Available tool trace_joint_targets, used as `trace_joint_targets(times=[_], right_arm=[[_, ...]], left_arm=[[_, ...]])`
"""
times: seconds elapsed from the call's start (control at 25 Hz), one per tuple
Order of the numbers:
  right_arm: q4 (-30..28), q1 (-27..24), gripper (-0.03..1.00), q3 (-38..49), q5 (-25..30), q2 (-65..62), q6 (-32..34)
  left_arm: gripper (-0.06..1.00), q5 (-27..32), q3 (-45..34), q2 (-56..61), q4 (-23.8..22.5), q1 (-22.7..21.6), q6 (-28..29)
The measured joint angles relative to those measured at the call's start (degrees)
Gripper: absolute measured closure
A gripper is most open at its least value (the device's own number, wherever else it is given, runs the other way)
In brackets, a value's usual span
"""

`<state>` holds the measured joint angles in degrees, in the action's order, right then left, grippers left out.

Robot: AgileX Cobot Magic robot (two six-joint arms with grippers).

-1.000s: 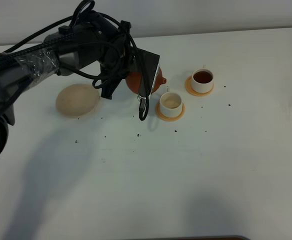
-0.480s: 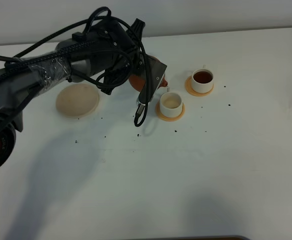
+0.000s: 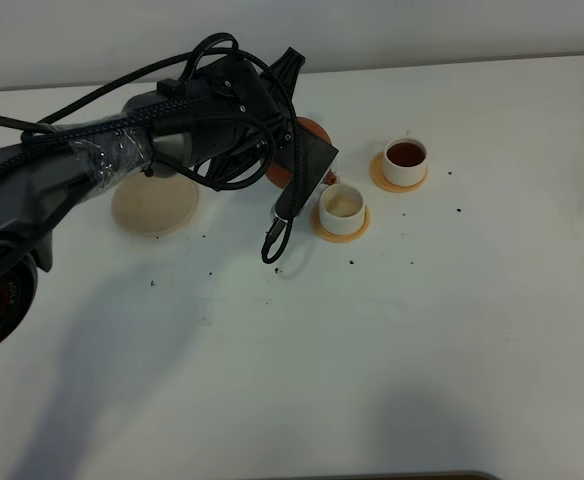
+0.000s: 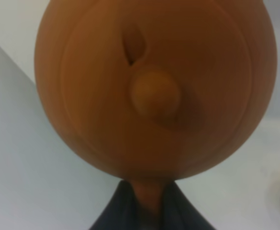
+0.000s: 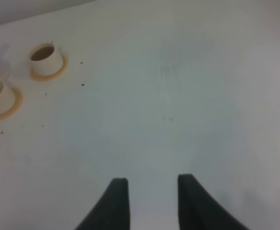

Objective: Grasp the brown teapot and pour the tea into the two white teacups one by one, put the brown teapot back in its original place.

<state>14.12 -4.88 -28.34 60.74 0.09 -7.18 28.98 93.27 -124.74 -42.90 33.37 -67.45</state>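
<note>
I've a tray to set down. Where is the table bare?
Bare: the table in front of the saucer and nearer cup, and right of the tea-filled cup. Crowded: around the teapot, between saucer and nearer cup.

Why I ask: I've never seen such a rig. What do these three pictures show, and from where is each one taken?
This is a two-armed robot working at a white table. One picture looks down from a high camera. The other two come from a camera on each wrist. The left gripper is shut on the handle of a brown teapot, held beside the nearer white cup. The farther cup holds dark tea. Each cup stands on an orange coaster. A beige saucer with nothing on it lies to the left. The right gripper is open and empty.
</note>
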Motion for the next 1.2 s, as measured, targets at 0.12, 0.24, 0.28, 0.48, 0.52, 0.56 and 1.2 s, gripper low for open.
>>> trace_joint_targets(times=[0.12, 0.24, 0.28, 0.48, 0.52, 0.56, 1.2], right_arm=[[0.0, 0.0, 0.73, 0.0, 0.0, 0.0, 0.0], [0.0, 0.0, 0.73, 0.0, 0.0, 0.0, 0.0], [0.0, 0.0, 0.73, 0.0, 0.0, 0.0, 0.0], [0.0, 0.0, 0.73, 0.0, 0.0, 0.0, 0.0], [0.0, 0.0, 0.73, 0.0, 0.0, 0.0, 0.0], [0.0, 0.0, 0.73, 0.0, 0.0, 0.0, 0.0], [0.0, 0.0, 0.73, 0.0, 0.0, 0.0, 0.0]], left_arm=[[0.83, 0.0, 0.0, 0.0, -1.0, 0.5, 0.0], [0.83, -0.1, 0.0, 0.0, -3.2, 0.9, 0.0], [0.83, -0.2, 0.0, 0.0, -4.1, 1.1, 0.0], [0.83, -0.1, 0.0, 0.0, -8.7, 1.8, 0.1], [0.83, -0.1, 0.0, 0.0, -9.5, 2.0, 0.2], [0.83, -0.1, 0.0, 0.0, -10.1, 2.2, 0.2], [0.83, -1.7, 0.0, 0.0, -17.2, 3.2, 0.2]])
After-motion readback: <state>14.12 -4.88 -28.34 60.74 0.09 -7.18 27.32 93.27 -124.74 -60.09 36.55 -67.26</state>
